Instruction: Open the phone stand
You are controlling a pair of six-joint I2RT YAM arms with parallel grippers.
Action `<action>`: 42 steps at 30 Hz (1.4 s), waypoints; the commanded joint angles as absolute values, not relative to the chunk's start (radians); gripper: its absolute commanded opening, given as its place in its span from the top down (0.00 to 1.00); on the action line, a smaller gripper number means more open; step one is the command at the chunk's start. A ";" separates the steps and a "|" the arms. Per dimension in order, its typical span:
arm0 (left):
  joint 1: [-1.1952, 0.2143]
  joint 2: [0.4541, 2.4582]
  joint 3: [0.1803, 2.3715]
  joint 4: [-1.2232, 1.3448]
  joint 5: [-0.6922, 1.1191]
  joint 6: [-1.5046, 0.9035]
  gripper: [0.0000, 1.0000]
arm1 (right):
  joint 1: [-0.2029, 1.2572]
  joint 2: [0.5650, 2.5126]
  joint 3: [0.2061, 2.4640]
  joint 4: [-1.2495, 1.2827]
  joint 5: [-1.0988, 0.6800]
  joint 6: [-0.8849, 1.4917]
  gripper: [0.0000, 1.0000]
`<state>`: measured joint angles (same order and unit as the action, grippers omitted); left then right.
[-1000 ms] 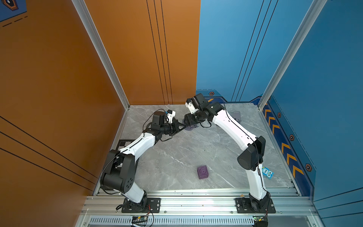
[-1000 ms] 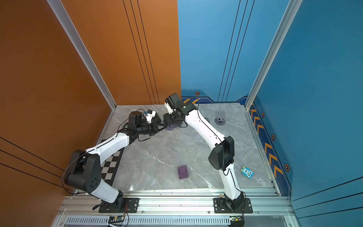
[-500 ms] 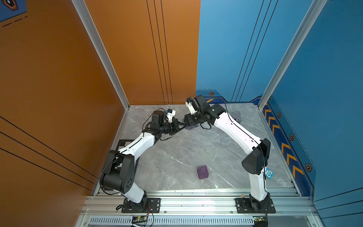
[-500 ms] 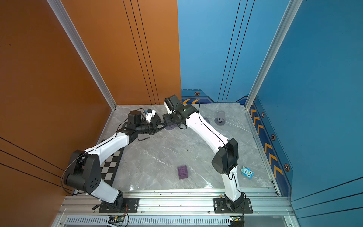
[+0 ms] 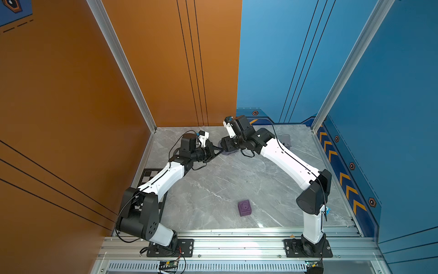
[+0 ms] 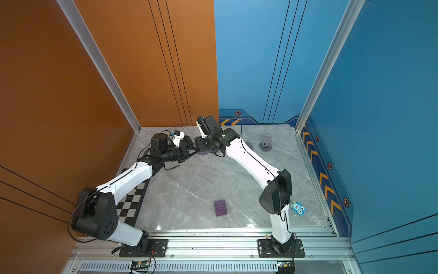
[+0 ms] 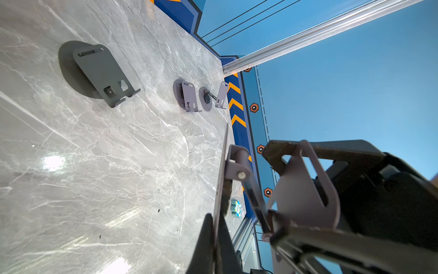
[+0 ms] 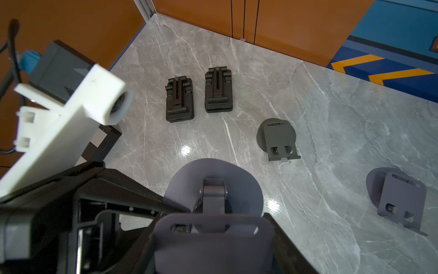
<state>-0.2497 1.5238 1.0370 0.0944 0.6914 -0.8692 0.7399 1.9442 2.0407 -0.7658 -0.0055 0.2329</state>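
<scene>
- Grey marble surface between orange and blue walls; both arms meet toward its far edge.
- Phone stand sits between them, partly unfolded; it is held well clear of the surface.
- Left claw is pinched tight on the edge of the round base; right claw is clamped across the cradle plate.
- Recommendation: hold the base fixed and swing the plate away about the hinge arm, slowly, without twisting or slackening either grip.
</scene>
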 commanded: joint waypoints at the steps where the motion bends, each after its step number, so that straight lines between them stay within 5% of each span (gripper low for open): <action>1: -0.112 1.620 0.974 -0.098 0.147 -0.966 1.00 | 0.788 1.710 2.044 -0.884 -0.027 0.203 0.72; 23: -0.101 1.631 0.969 -0.097 0.124 -0.979 1.00 | 0.850 1.511 1.765 -0.738 0.056 0.218 0.79; 42: -0.100 1.598 0.988 -0.074 0.309 -0.875 1.00 | 0.760 1.619 1.826 -0.707 0.015 0.222 0.78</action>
<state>-0.0841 1.6360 0.9745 -0.0666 0.3130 -0.9306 0.7818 1.6096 1.8053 -0.6991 0.0410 0.2325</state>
